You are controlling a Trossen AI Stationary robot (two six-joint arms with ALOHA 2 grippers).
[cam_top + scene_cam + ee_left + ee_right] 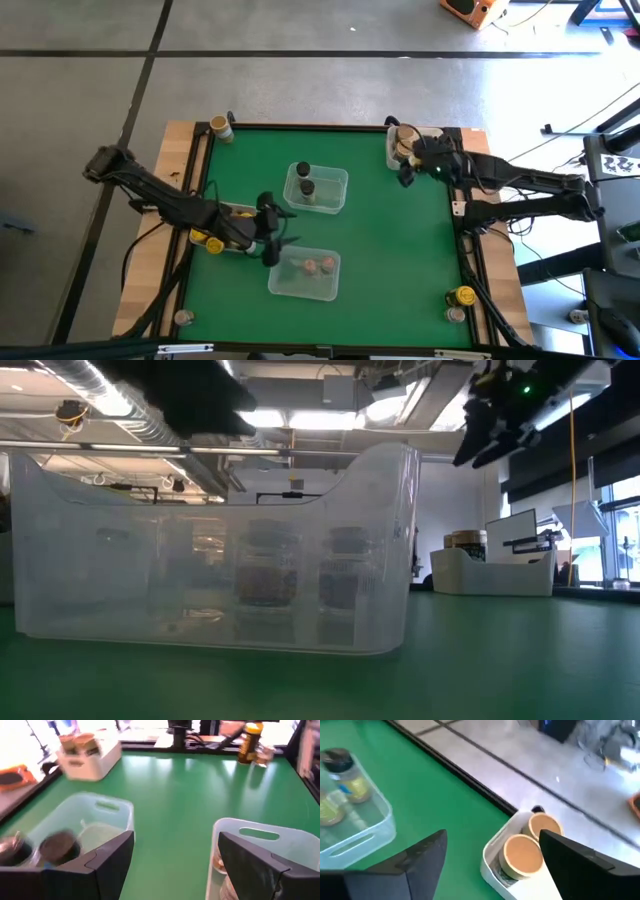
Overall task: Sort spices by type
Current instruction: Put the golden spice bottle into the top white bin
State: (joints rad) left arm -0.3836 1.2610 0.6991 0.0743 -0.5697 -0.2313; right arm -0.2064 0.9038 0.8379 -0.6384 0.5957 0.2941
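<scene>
My left gripper [272, 232] [175, 870] hangs open and empty between two clear tubs. The far tub [316, 188] holds two black-lidded spice jars [59, 846]. The near tub [305, 273] holds pinkish-brown-lidded jars [318, 266]. My right gripper [407, 168] [495, 870] is open and empty above the mat, just short of a white tray [495, 865] at the far right corner, where two tan-lidded jars [522, 852] stand upright. Yellow-lidded jars [212, 241] sit in a tray at the left edge, under my left arm.
Loose jars stand on the table's corners: a tan-lidded one at the far left [221, 127], a yellow-lidded one at the near right [465, 296], and small ones at the near left [183, 318] and near right [455, 314]. Bare green mat [400, 240] lies between the tubs and the right edge.
</scene>
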